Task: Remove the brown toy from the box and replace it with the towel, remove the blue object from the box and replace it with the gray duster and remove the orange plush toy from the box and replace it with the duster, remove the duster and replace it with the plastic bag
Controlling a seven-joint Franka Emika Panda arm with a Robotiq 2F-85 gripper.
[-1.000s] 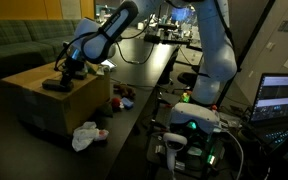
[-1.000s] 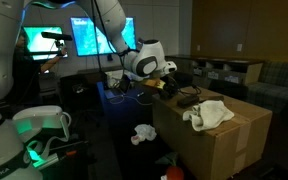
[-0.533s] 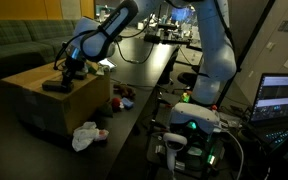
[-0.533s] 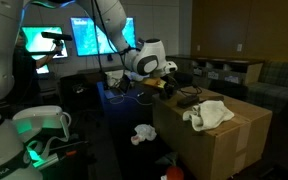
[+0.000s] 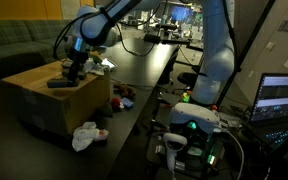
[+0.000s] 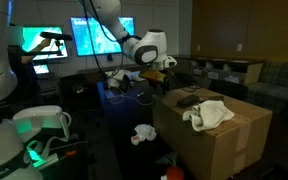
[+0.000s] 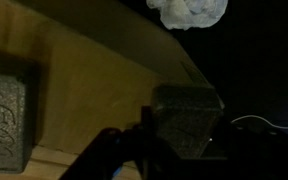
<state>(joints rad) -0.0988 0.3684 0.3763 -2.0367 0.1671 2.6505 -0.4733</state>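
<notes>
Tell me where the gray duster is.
In both exterior views the gray duster lies on top of the box, beside the white towel.

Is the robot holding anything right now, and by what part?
Yes, an object, by its gripper. The end effector hangs above the box, the gray duster seems to lie on top, and the wrist view shows a dark object between the fingers.

Premises presented as a robotics laboratory within an office. Lit monitors (image 6: 46,40) stood at ten o'clock in an exterior view, and a laptop (image 5: 282,98) glowed at three o'clock. A long black workbench (image 5: 149,65) carried cabled equipment. A green sofa (image 5: 22,42) occupied ten o'clock.
</notes>
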